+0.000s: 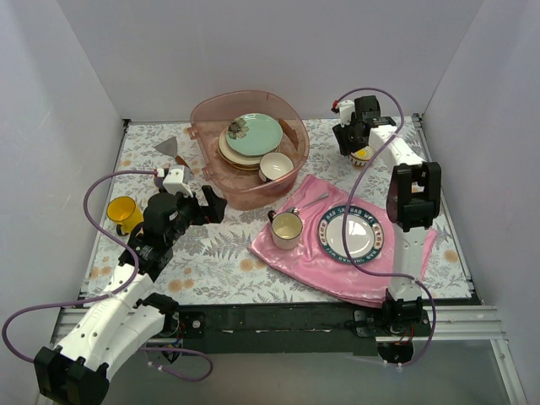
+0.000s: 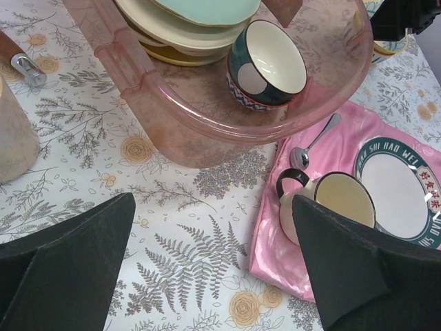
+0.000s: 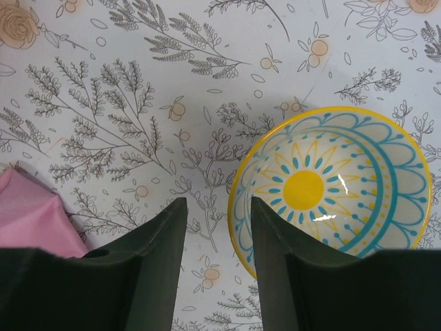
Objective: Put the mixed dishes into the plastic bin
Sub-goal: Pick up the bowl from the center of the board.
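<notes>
The pinkish plastic bin (image 1: 202, 118) (image 2: 172, 117) holds a stack of plates with a mint-green plate (image 1: 253, 133) (image 2: 207, 10) on top. Beside the stack lies a dark patterned bowl (image 1: 275, 166) (image 2: 269, 65). A yellow mug (image 1: 124, 213) stands at the left. A small cream bowl with a yellow sun and blue pattern (image 3: 331, 186) (image 1: 363, 156) sits at the back right. My right gripper (image 3: 217, 207) (image 1: 361, 150) hangs over it, open and partly narrowed, straddling the bowl's left rim with a gap showing. My left gripper (image 2: 213, 262) (image 1: 211, 205) is wide open and holds nothing, in front of the bin.
A pink cloth (image 1: 312, 266) (image 2: 310, 262) carries a cream cup with a dark handle (image 1: 287, 228) (image 2: 337, 200), a spoon (image 1: 308, 205) (image 2: 310, 145) and a blue-rimmed lettered plate (image 1: 354, 234) (image 2: 406, 186). A grey spatula (image 1: 169, 148) lies left of the bin. White walls enclose the table.
</notes>
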`<act>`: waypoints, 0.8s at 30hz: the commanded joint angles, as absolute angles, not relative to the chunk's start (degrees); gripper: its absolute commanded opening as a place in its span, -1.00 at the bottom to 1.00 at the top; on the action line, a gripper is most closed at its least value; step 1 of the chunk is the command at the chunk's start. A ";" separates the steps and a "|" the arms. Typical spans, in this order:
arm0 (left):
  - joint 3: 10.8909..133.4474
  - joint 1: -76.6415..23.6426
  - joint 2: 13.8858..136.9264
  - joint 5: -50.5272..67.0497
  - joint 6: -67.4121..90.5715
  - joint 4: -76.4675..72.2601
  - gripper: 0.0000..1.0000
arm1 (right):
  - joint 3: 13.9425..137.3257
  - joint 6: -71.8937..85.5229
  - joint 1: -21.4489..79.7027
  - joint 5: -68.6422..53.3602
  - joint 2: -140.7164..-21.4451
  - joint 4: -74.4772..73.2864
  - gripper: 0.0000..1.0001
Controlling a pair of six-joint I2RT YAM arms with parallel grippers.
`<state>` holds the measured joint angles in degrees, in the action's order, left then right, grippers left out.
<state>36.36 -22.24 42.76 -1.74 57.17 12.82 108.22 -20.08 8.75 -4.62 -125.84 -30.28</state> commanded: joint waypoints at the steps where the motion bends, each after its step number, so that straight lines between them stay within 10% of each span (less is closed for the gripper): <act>1: 36.74 -21.71 42.63 -2.72 56.08 12.22 0.96 | 112.84 -18.98 8.79 -3.08 -127.96 -30.06 -0.03; 24: 36.74 -20.83 42.28 -2.90 56.25 12.04 0.96 | 116.19 -19.42 8.70 -0.79 -131.75 -29.71 -0.39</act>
